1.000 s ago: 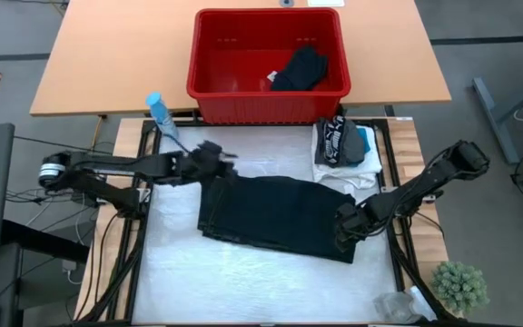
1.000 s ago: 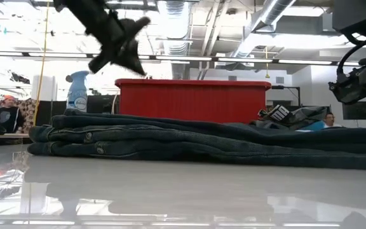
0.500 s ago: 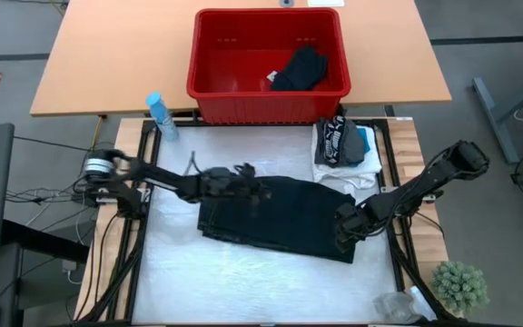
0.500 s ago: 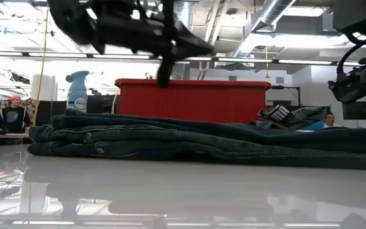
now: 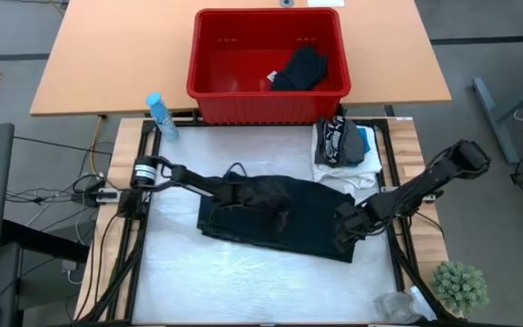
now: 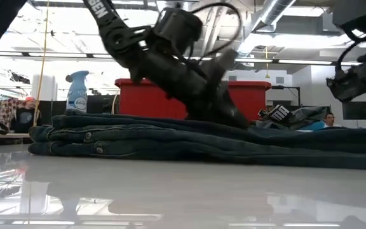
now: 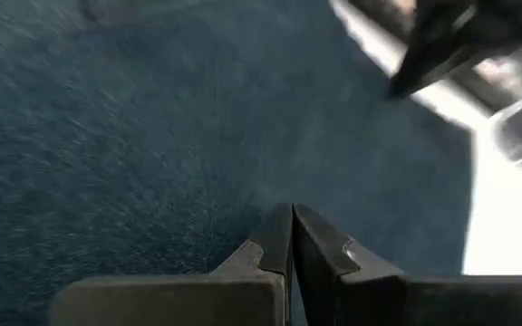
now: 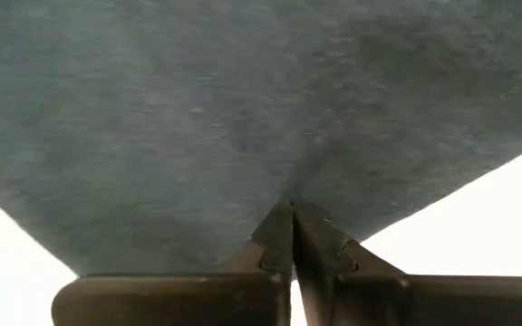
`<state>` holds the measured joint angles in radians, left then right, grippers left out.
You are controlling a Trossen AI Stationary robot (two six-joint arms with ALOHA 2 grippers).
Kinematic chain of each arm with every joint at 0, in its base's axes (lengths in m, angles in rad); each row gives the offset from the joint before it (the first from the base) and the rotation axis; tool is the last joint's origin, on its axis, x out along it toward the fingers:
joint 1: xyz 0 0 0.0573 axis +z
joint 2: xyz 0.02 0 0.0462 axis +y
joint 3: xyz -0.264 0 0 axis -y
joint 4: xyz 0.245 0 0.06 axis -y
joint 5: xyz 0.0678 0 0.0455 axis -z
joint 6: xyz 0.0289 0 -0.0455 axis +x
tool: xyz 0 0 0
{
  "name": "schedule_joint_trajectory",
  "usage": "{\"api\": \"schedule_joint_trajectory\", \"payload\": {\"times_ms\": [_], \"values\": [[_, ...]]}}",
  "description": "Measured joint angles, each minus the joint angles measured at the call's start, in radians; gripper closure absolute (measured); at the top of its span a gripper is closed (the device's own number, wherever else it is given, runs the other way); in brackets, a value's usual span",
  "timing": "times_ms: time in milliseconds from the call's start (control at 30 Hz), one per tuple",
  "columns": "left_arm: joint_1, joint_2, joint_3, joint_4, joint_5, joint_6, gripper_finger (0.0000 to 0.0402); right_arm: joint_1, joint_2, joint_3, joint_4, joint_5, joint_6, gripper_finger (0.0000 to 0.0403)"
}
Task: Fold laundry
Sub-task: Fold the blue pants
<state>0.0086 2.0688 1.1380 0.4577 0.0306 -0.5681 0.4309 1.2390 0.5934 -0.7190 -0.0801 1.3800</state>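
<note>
White letters show on a black garment (image 5: pixel 332 141) of the folded pile beside the red basket (image 5: pixel 209 86), but they are too small to read. On the arm (image 6: pixel 110 25) in the low view, pale letters are cut off at the picture edge and cannot be read either.

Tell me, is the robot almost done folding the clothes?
Not yet. Done: a small folded pile sits by the table's right edge. In hand: the dark trousers, folded over, with the right gripper resting on one end and the left gripper pressing on top. Left: a black garment waits in the red basket.
</note>
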Motion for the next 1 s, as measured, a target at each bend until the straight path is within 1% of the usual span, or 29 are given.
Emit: {"api": "schedule_joint_trajectory", "payload": {"times_ms": [133, 200, 267, 333, 400, 567, 633, 667, 767, 833, 900, 1000], "values": [[0.000, 0.054, 0.065, -0.132, -0.011, 0.075, 0.0401, -0.001, -0.056, 0.037, -0.023, 0.003, 0.007, 0.0334], [-0.001, 0.074, 0.073, -0.170, -0.019, 0.086, 0.0401, -0.009, -0.087, 0.067, -0.086, 0.003, 0.011, 0.0317], [0.000, 0.085, 0.076, -0.203, -0.022, 0.064, 0.0401, -0.013, -0.118, 0.094, -0.159, 0.022, 0.058, 0.0301], [0.000, 0.085, 0.078, -0.237, -0.024, 0.053, 0.0401, 0.002, -0.140, 0.108, -0.214, 0.062, 0.134, 0.0287], [0.001, 0.085, 0.076, -0.265, -0.029, 0.054, 0.0401, 0.029, -0.153, 0.107, -0.233, 0.109, 0.213, 0.0272], [-0.001, 0.084, 0.076, -0.266, -0.020, 0.007, 0.0401, 0.074, -0.140, 0.089, -0.250, 0.259, 0.494, 0.0227], [-0.001, 0.084, 0.076, -0.272, -0.014, 0.007, 0.0401, 0.073, -0.128, 0.089, -0.258, 0.325, 0.560, 0.0204], [-0.002, 0.085, 0.076, -0.273, -0.009, 0.011, 0.0401, 0.070, -0.124, 0.089, -0.257, 0.341, 0.571, 0.0192], [-0.002, 0.085, 0.075, -0.275, 0.003, 0.007, 0.0401, 0.055, -0.113, 0.089, -0.282, 0.340, 0.577, 0.0163], [-0.002, 0.085, 0.075, -0.275, 0.006, 0.008, 0.0401, 0.052, -0.111, 0.089, -0.293, 0.326, 0.584, 0.0151], [-0.001, 0.085, 0.074, -0.278, 0.016, 0.017, 0.0401, 0.046, -0.112, 0.089, -0.291, 0.297, 0.590, 0.0147], [-0.001, 0.085, 0.073, -0.280, 0.026, 0.021, 0.0401, 0.054, -0.106, 0.089, -0.280, 0.291, 0.630, 0.0145]]}}
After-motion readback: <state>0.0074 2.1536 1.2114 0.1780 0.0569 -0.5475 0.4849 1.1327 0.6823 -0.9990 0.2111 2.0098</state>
